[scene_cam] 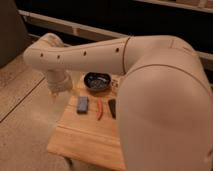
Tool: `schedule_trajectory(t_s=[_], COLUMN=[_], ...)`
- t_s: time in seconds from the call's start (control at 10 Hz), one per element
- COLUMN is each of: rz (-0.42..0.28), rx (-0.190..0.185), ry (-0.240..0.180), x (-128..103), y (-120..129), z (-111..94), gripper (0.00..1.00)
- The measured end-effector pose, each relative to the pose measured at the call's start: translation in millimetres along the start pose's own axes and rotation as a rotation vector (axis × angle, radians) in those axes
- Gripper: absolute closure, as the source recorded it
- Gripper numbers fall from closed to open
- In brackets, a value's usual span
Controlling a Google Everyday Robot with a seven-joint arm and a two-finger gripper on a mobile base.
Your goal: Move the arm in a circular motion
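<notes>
Arm (100, 55): cream-white, fills my view from lower right, reaching left over the wooden table (85, 142).
Gripper (55, 94): hangs at the table's far left corner; I cannot tell its opening or load.
On table: dark bowl (97, 81), blue-grey block (82, 104), red strip (100, 108), black object (112, 107).

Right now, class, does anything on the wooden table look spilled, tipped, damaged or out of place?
Nothing stands out. The dark bowl, grey-blue block, red strip and black object sit neatly on the table; the arm holds its gripper beside the table's edge.
</notes>
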Motion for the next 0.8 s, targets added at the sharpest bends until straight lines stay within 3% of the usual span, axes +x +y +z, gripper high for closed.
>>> schedule_trajectory(t_s=[0.4,0.5,0.8], rz=[0.182,0.264,0.422], rx=[0.036,0.041,0.034], ry=[0.018,0.026,0.028], x=[52,66,74], y=[-60,-89,-154], z=[11,13,9], gripper=[0.35,0.35,0.35])
